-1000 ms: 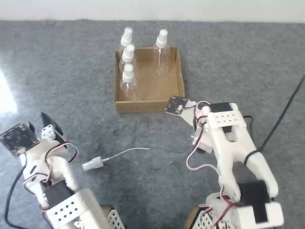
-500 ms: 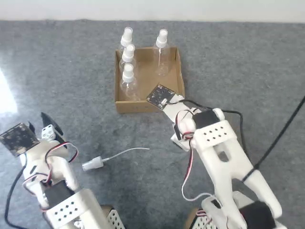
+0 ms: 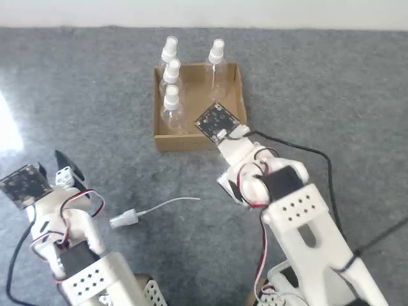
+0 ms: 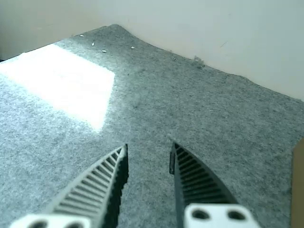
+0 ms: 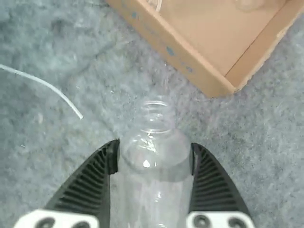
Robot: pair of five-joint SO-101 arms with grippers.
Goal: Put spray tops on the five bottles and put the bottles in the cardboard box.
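Grey carpet [image 3: 331, 76] meets what seems a wall [image 3: 204, 11].

Light is bright but uneven over the table [image 3: 331, 76], and the cardboard box [image 3: 199, 141] casts only a faint, soft shadow. A blown-out glare patch [image 3: 7, 124] sits at the left edge of the high view, and the left wrist view shows a washed-out sunlit area [image 4: 61, 80] on the grey surface. Small specular glints mark the clear bottle [image 5: 153, 156] in the right wrist view.

Near far edge of table [image 3: 331, 83], box [image 3: 182, 141] with four bottles [image 3: 173, 111] inside; fifth bottle [image 5: 152, 156] just before it; spray top [image 3: 124, 220] toward front-left corner.
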